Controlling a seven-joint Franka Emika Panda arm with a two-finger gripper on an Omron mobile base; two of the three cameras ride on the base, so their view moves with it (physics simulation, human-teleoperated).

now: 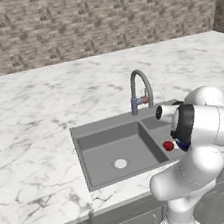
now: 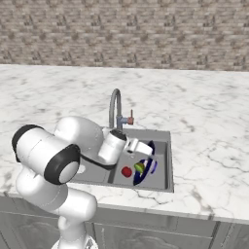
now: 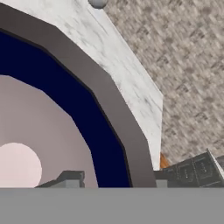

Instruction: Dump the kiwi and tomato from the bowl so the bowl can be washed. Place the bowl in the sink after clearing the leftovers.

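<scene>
Sink: the grey double-basin sink (image 2: 168,168) is set in a white marble counter (image 1: 30,125) below a brick wall (image 2: 121,29); the gooseneck faucet (image 1: 140,91) stands at its back edge between the basins.
Left basin: a round drain (image 1: 121,163) shows in the left base view.
Right basin: the tomato (image 2: 127,171) and the kiwi (image 2: 139,167) appear in it just beside each other, the kiwi close against the bowl's face.
Bowl: the bowl (image 2: 146,163) is tipped up on edge over the right basin, its dark blue rim turned toward the camera in the right base view.
Left base view: the tomato (image 1: 168,145) is seen red in the right basin, close beside the arm's dark elbow joint, which covers much of that basin.
Hand view: the bowl (image 3: 52,131) is seen at close range, pale pinkish inside ringed by dark blue and a grey outer rim, with marble and brick behind.
Arm: the white arm (image 2: 78,141) bends low and forward from the base, the wrist reaching over the sink's divider.
Gripper: the gripper (image 2: 142,149) meets the bowl's upper rim; the fingertips (image 3: 70,178) flank that rim, and the bowl hangs tilted from their grasp.
</scene>
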